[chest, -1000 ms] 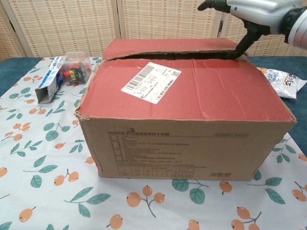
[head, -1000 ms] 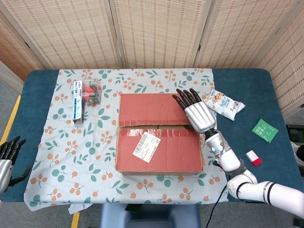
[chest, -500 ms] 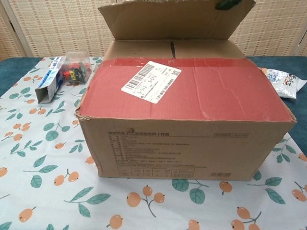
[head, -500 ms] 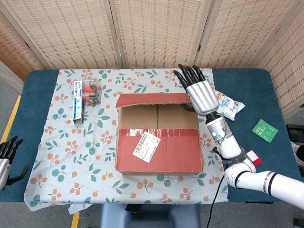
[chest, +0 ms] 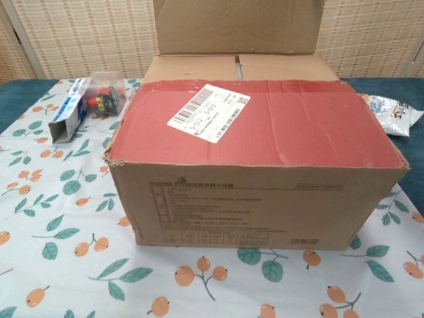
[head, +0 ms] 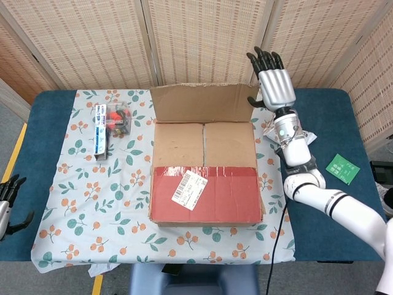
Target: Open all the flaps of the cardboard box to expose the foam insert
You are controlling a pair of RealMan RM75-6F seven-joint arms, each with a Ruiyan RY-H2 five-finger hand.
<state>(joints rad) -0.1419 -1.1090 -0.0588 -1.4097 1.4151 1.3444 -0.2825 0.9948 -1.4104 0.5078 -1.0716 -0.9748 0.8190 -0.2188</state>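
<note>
The cardboard box point(head: 206, 178) point(chest: 255, 165) sits mid-table. Its far flap point(head: 202, 102) point(chest: 238, 26) stands raised and tipped back. The near red flap point(head: 206, 193) with a white label point(head: 189, 189) lies flat and closed. Two inner brown flaps point(head: 204, 144) lie shut side by side; no foam shows. My right hand point(head: 274, 86) is raised beside the far flap's right edge, fingers spread, thumb at the flap's corner, holding nothing. My left hand point(head: 7, 203) hangs at the left frame edge, off the table, fingers apart.
A blue-and-white carton point(head: 100, 129) and a clear packet of small items point(head: 118, 120) lie at the back left. A snack bag point(head: 288, 134) lies behind my right arm, with a green card point(head: 342, 168) further right. Wicker screens close off the back.
My right hand lifted the far flap from flat to fully raised and tipped back, moving up and away. The inner brown flaps came into sight. The left hand sank slightly lower.
</note>
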